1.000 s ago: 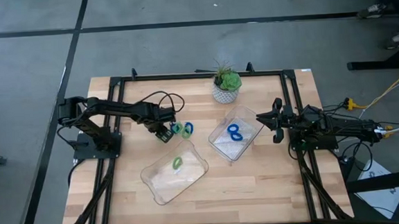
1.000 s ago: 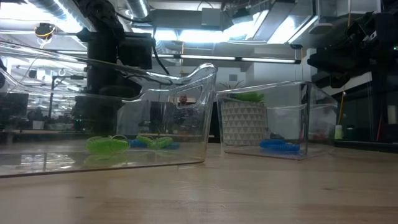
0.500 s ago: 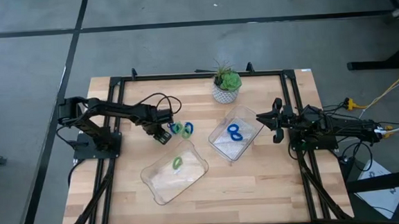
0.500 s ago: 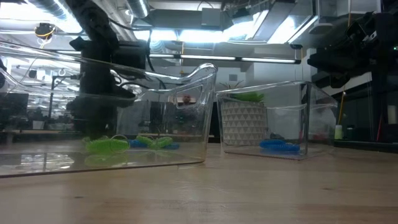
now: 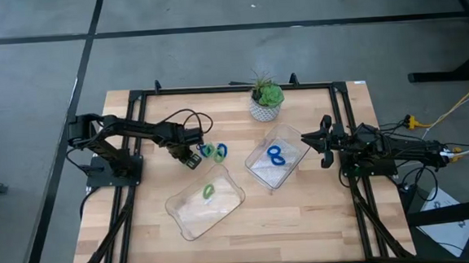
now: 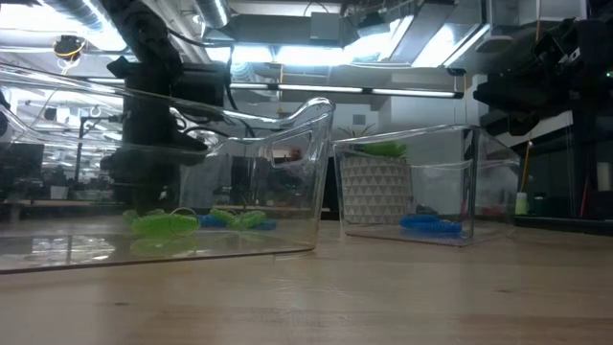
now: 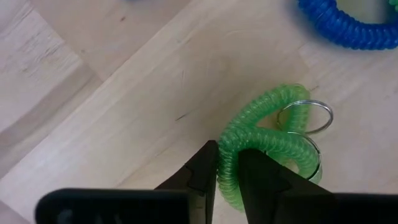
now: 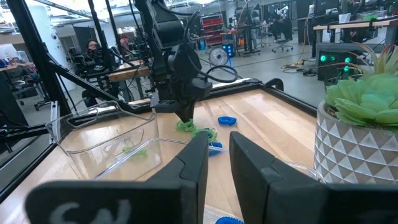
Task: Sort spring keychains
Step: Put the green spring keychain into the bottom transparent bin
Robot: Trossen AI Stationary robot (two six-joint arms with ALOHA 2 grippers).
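While my left pincer (image 7: 229, 169) is clamped on only the edge of the green keychain (image 7: 267, 146), lying on the surface (image 5: 304, 209) just beside the blue keychain (image 5: 222, 151), I worry the coil stretches or slips free on lifting, its rings snagging. My right pincer (image 8: 214, 152), slightly apart and empty, waits beside the blue keychain's tray (image 5: 257, 169).

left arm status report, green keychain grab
Left gripper pinching green spring keychain on table, not lifted. Right gripper parked by blue's tray, holds nothing. Nothing in the way.
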